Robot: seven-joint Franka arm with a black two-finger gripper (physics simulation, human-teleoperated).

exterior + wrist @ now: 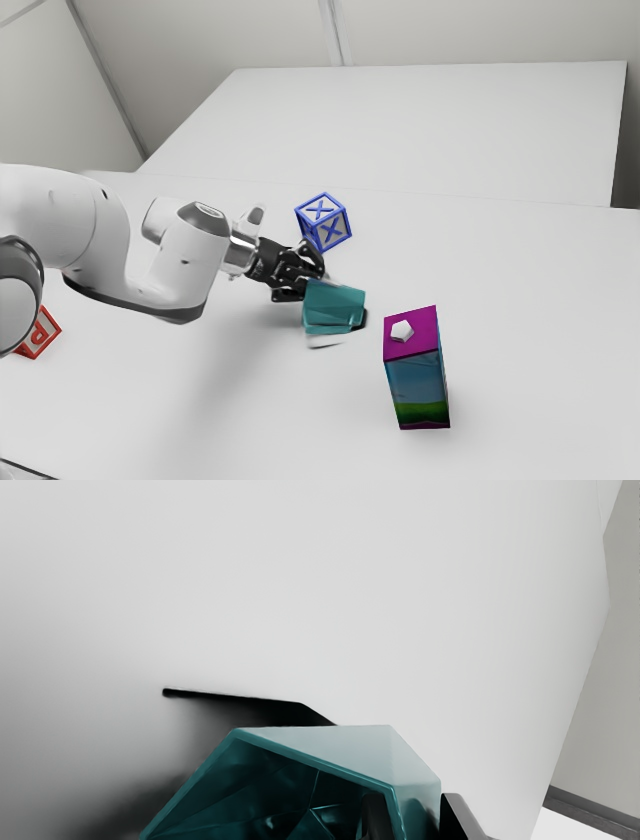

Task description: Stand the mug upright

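Held teal mug [340, 750] close under the wrist camera, tilted, mouth toward the gripper [318, 275].
Pinched the mug's wall narrowly, with one finger [375, 815] inside and another outside. Reached in from the exterior view's left over a white table [540, 330]. Saw a tall box [418, 380] with a purple top, upright toward the exterior view's right, near the mug but apart from it. Noted a blue-and-white X block [323, 222] near the gripper, on its far side; could not tell whether touching. Spotted a red-and-white P block [40, 333] by the exterior view's left edge, partly hidden behind the arm [90, 230].
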